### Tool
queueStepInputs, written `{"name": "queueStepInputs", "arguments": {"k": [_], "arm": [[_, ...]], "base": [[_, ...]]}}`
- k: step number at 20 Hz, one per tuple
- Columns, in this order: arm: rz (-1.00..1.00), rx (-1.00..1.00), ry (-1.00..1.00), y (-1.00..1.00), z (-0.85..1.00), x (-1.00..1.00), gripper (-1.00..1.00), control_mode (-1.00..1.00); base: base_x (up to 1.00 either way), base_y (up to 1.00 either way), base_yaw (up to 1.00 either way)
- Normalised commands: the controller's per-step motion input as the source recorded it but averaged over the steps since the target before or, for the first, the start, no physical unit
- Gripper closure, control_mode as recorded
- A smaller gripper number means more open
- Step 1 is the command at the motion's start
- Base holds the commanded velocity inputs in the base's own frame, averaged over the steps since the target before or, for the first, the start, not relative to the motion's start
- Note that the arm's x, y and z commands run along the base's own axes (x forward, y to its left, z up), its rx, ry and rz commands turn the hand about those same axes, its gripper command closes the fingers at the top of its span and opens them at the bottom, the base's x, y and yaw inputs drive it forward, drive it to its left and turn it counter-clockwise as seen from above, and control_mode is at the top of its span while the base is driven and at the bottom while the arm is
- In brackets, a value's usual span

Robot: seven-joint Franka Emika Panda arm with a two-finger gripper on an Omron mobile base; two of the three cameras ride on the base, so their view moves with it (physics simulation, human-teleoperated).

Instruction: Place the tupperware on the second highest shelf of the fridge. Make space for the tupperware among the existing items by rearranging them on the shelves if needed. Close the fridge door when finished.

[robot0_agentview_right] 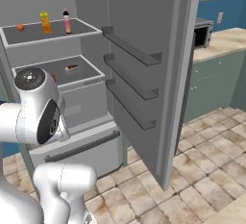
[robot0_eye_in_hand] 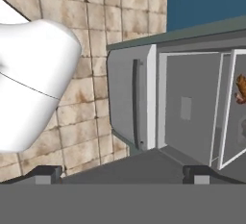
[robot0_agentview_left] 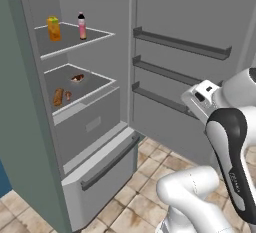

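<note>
While open, fridge (robot0_agentview_left: pixel 30 127), two shelves (robot0_agentview_left: pixel 75 42), one carton (robot0_agentview_left: pixel 54 29)

The upper shelf (robot0_agentview_left: pixel 75 41) carries a yellow-orange carton (robot0_agentview_left: pixel 54 29), a pink bottle (robot0_agentview_left: pixel 82 26) just beside it, and a small orange fruit (robot0_agentview_right: pixel 19 27) at the far end. The shelf below (robot0_agentview_left: pixel 80 88) holds brown sausage-like foods (robot0_agentview_left: pixel 59 96) and another brown piece (robot0_agentview_left: pixel 77 78), well ahead of the hand. The tiled floor (robot0_agentview_right: pixel 206 170) lies beneath.
</note>
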Motion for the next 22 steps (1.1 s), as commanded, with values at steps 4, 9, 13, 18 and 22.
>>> {"name": "queueStepInputs", "arguments": {"k": [4, 9, 13, 18, 22], "arm": [[0.00, 0.00, -0.01, 0.00, 0.00, 0.01, -1.00, -1.00], [0.00, 0.00, -0.02, -0.11, -0.10, -0.32, -1.00, -1.00], [-0.01, 0.01, -0.08, -0.56, -0.11, -0.63, -1.00, -1.00], [-0.04, 0.10, -0.06, -0.92, -0.05, -0.06, -1.00, -1.00], [-0.03, 0.09, -0.09, -0.83, -0.22, -0.01, -1.00, -1.00]], "base": [[0.00, 0.00, 0.00], [0.00, 0.00, 0.00], [0.00, 0.00, 0.00], [0.00, 0.00, 0.00], [0.00, 0.00, 0.00]]}}
